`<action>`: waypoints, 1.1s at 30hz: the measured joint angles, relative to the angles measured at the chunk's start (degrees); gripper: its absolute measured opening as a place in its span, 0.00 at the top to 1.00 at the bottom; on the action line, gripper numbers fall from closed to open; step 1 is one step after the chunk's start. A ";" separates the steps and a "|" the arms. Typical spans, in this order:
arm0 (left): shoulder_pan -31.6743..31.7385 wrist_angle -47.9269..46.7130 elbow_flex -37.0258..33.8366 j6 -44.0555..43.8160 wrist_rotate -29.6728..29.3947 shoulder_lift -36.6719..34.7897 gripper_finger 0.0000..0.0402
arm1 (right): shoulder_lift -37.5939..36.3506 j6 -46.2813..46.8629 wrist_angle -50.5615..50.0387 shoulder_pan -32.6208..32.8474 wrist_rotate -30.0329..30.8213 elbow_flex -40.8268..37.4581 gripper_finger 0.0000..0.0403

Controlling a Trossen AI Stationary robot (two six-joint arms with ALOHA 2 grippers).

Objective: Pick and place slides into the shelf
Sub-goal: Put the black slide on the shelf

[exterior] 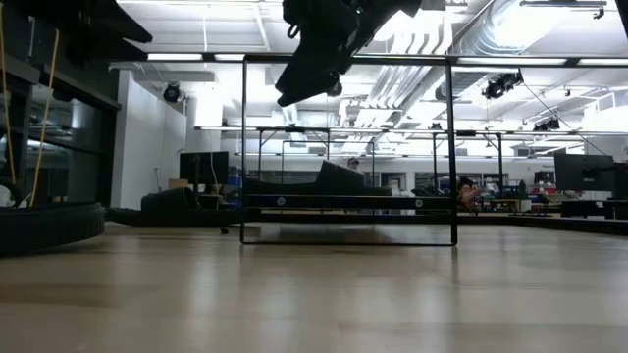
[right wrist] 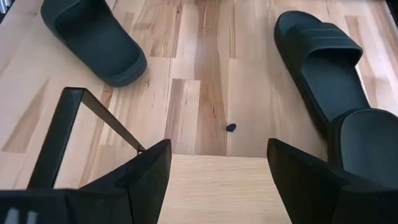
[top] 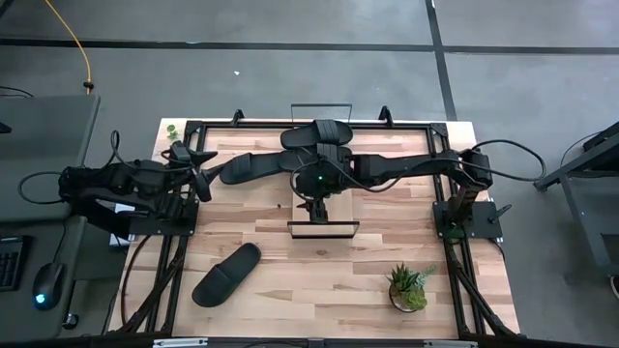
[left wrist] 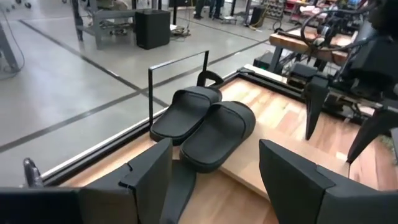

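On the shelf (exterior: 348, 201), half-hidden slides (exterior: 339, 178)

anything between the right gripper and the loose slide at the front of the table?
Bare tabletop, except the shelf's wire end rail just under the right gripper. The slide lies apart, front-left. High view shows it.

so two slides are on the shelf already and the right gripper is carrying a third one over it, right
Not quite. Two slides are on the shelf, but the right gripper hangs over it open and empty, as the right wrist view shows between its fingers.
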 joint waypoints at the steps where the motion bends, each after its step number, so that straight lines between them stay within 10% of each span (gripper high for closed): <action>1: 0.01 0.58 -0.50 -0.42 0.01 -0.03 0.45 | 0.00 0.28 0.00 0.10 -0.03 0.00 0.36; 17: 1.33 17.10 -11.52 -3.58 6.57 0.18 0.45 | 0.00 0.29 2.88 2.41 -0.19 0.00 0.36; 33: 29.82 22.15 -18.36 -7.10 32.86 3.58 0.45 | 0.00 0.42 0.87 3.67 -0.22 0.00 0.36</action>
